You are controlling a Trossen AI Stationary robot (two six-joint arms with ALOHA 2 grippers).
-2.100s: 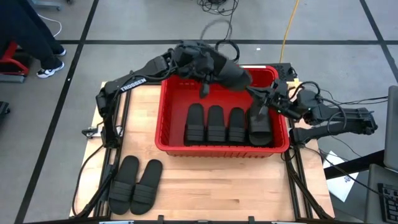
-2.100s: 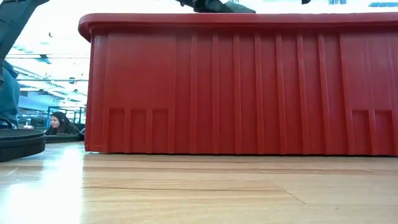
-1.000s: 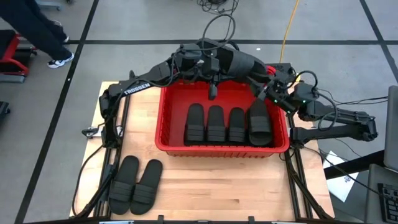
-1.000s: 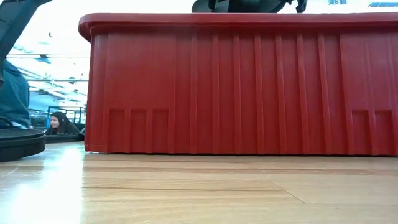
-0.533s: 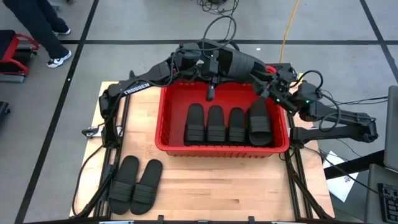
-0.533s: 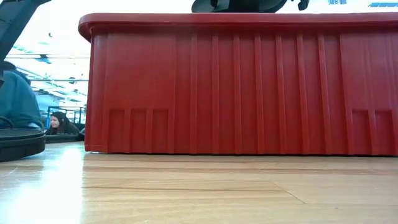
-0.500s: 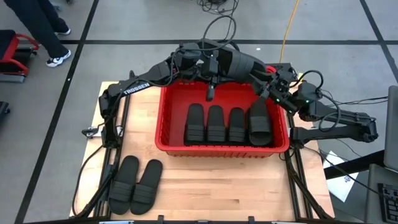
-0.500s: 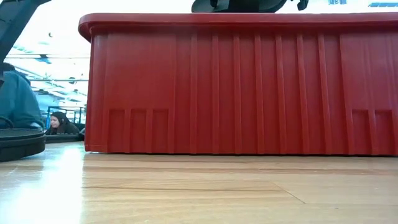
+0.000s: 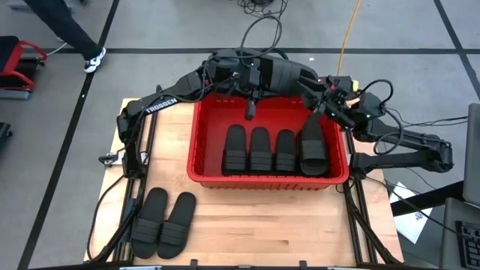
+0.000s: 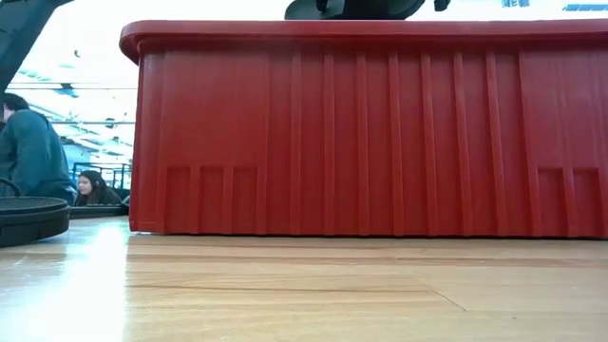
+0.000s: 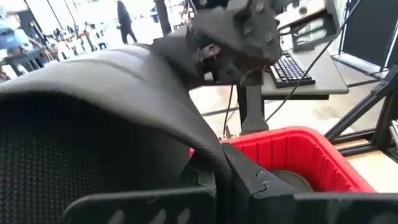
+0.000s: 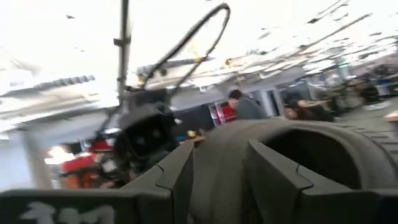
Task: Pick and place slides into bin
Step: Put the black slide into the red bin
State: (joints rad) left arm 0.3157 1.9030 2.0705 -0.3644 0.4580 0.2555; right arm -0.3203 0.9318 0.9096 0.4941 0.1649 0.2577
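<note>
The red bin (image 9: 196, 142) stands mid-table with several black slides (image 9: 274, 150) lying side by side on its floor. Two more slides (image 9: 163, 222) lie flat on the wood at the near left. One slide (image 9: 289, 75) hangs in the air over the bin's far rim, between both arms. My left gripper (image 9: 259, 79) is shut on its left end. My right gripper (image 9: 325, 93) has its fingers around the right end. In the low view only a dark shape (image 10: 351, 8) shows above the bin's rim. My left gripper pinches the slide's sole at its edge (image 11: 208, 155) between its two fingers (image 11: 249, 180). It comes at the slide about level, from the table's left. The slide is lifted clear above the bin's far rim. My right gripper has the slide's other end (image 12: 217, 165) between its two fingers (image 12: 177, 177). The strap's arch (image 12: 311, 143) rises just beyond one finger. It comes from the table's right, slanting toward the far edge.
The bin's near wall (image 10: 361, 133) fills the low view, and one of the loose slides (image 10: 28, 220) shows at that view's left edge. Bare wood lies between the bin and the table's near edge (image 9: 270, 225). A person's foot (image 9: 94, 58) shows on the floor at the far left.
My right gripper has moved a little toward the table's far edge, staying at the held slide's right end. The slide and my left gripper have shifted slightly toward the far left. The slide stays in the air over the bin's far rim.
</note>
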